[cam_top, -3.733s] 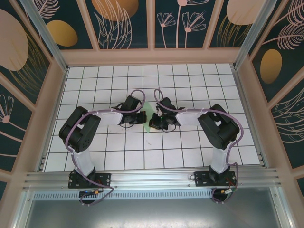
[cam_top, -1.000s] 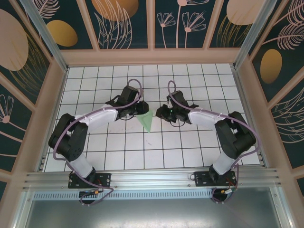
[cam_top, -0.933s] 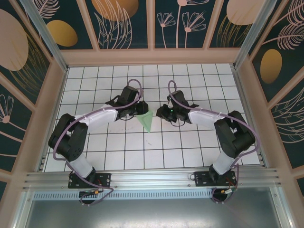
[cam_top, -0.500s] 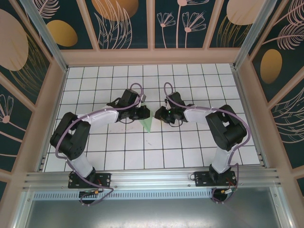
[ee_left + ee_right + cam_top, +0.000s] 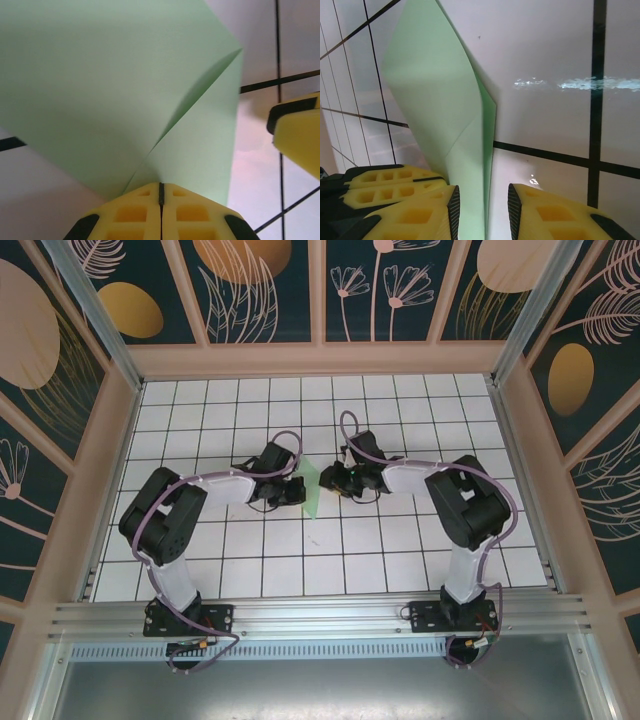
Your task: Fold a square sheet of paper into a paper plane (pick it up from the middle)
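Fingers of left arm [image 5: 131,215] clamp green paper [image 5: 100,90]; right fingers [image 5: 415,216] gape around it.

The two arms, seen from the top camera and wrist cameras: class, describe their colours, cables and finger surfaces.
The left arm and right arm both have glossy black joint housings, white link sections and thin purple cables looping alongside. The left fingers and right fingers are yellow, moulded with square recesses and edged in black.

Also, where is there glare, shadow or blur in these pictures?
Left wrist: a soft shadow lies under the raised flap of the thin pale green paper. Right wrist: a white glare streak crosses the glossy white tiled table. Top external: even light, sharp.
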